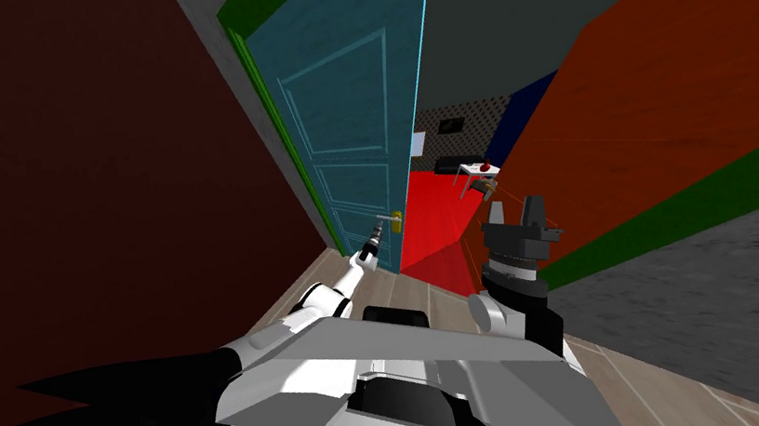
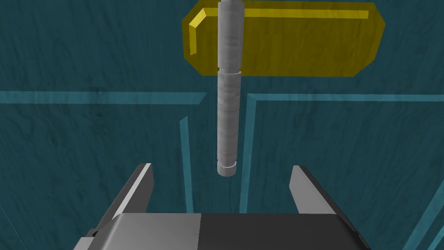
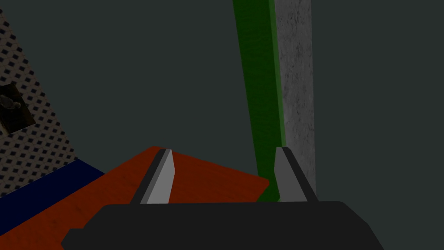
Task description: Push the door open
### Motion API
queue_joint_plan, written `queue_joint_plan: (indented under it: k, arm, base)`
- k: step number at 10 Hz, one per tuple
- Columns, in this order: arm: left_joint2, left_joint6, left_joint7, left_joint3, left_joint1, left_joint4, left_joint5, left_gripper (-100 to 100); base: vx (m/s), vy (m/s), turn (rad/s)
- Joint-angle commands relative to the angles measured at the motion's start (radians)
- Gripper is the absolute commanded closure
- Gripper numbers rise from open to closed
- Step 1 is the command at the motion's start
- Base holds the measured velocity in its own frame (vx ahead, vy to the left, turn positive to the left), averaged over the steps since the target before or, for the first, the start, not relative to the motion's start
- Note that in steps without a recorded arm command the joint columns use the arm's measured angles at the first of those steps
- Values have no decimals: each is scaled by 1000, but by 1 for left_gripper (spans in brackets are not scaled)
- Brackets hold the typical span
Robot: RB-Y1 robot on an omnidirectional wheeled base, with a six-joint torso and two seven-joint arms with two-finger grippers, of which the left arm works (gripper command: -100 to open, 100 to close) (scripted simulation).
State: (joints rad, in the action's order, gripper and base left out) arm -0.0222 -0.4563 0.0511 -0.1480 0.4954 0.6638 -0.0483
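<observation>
Closest, the right gripper hangs raised beside my chest, fingers spread and empty. Further out, the left gripper stands open and holds nothing, the free end of the grey lever handle showing between its fingers and touching neither. Behind it, a yellow plate sits on the teal door, which stands ajar. Beyond the gap lie a red floor and a small white table.

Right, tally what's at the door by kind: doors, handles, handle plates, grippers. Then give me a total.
Door: 1
Handle: 1
Yellow plate behind the handle: 1
Grippers: 2, the left gripper open at the handle's tip, the right gripper open
Total: 5
</observation>
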Motion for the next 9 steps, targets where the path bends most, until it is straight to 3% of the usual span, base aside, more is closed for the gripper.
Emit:
queue_joint_plan:
  k: [1,4,6,7,8,9]
  arm:
    - [-8,-3,-2,4,2,-6,-1,-100]
    - [0,-3,-3,9,3,-9,-3,-100]
    - [27,-3,-4,13,4,-11,-5,-100]
    - [20,1,-5,11,-4,1,-4,-100]
    - [20,1,-5,11,-4,1,-4,100]
    - [20,1,-5,11,-4,1,-4,100]
  base:
    - [172,-48,-19]
    - [214,-68,-23]
    - [182,-53,-25]
    - [81,-26,0]
    - [-13,3,9]
    - [-36,10,-13]
